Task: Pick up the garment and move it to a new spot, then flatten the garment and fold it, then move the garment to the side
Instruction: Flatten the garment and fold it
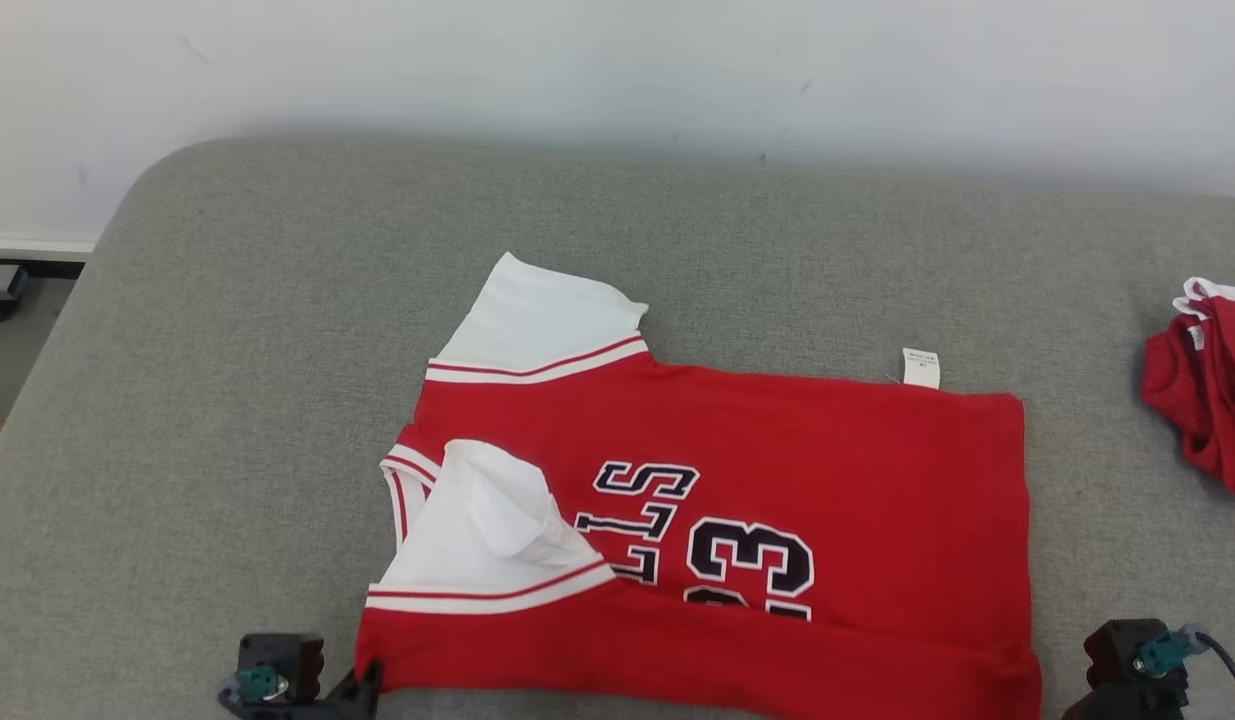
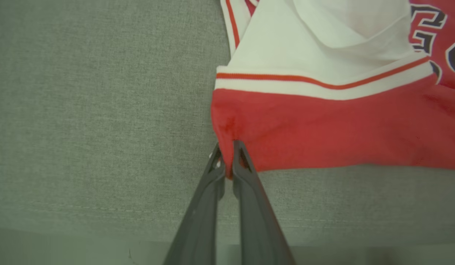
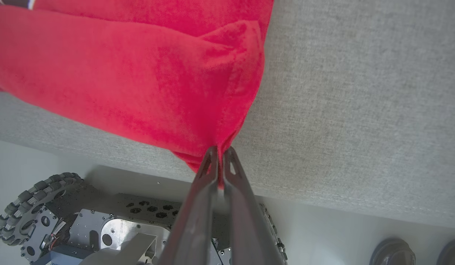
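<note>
The garment (image 1: 777, 450) is a red jersey with white sleeves and dark lettering. It lies spread sideways on the grey cushioned surface (image 1: 277, 350), its near edge folded up over the print. In the left wrist view my left gripper (image 2: 227, 147) is shut on the garment's (image 2: 323, 129) near-left corner. My right gripper (image 3: 220, 152) is shut on the near-right corner of the garment (image 3: 139, 73), which bunches at the fingertips close to the surface's front edge. One white sleeve (image 1: 497, 530) lies folded over the red front.
A second crumpled red garment (image 1: 1207, 400) lies at the far right of the surface. A white wall rises behind. Below the front edge (image 3: 323, 198) is the robot's base with a roller wheel (image 3: 28, 206). A white label (image 1: 920, 367) sticks out at the jersey's far edge.
</note>
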`<state>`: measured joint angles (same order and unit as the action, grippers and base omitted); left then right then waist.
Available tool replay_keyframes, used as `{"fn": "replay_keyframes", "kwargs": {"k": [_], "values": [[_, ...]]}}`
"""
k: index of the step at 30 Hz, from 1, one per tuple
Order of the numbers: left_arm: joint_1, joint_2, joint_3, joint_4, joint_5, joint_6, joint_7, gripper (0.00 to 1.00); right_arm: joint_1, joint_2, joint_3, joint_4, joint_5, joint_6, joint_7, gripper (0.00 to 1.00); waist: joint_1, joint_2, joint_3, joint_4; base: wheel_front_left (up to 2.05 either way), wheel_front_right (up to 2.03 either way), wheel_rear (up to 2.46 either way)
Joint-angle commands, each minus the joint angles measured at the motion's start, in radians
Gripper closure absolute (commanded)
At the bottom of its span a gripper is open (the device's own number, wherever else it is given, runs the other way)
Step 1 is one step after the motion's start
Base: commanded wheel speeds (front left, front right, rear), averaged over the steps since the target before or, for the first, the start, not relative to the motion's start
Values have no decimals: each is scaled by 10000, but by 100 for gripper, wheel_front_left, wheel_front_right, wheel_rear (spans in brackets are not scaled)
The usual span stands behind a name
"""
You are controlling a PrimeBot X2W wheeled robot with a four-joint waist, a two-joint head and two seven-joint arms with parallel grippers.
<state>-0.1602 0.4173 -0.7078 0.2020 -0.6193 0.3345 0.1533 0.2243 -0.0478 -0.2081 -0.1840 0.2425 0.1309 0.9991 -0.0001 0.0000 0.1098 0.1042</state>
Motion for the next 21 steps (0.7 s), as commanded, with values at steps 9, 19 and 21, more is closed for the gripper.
{"fn": "replay_keyframes", "kwargs": {"k": [9, 19, 21], "values": [[179, -72, 20, 491, -58, 67, -295, 0, 116, -46, -29, 216, -378, -2, -312, 0, 1, 0, -59, -80, 0, 0, 0], [274, 195, 704, -169, -124, 220, -1498, 0, -552, -46, -101, 364, -783, -2, -2173, 0, 1, 0, -545, 45, 0, 0, 0], [229, 240, 848, -300, -155, 169, -1772, 0, -649, -51, -95, 373, -932, -2, -2589, 0, 1, 0, -632, 96, 0, 0, 0]]}}
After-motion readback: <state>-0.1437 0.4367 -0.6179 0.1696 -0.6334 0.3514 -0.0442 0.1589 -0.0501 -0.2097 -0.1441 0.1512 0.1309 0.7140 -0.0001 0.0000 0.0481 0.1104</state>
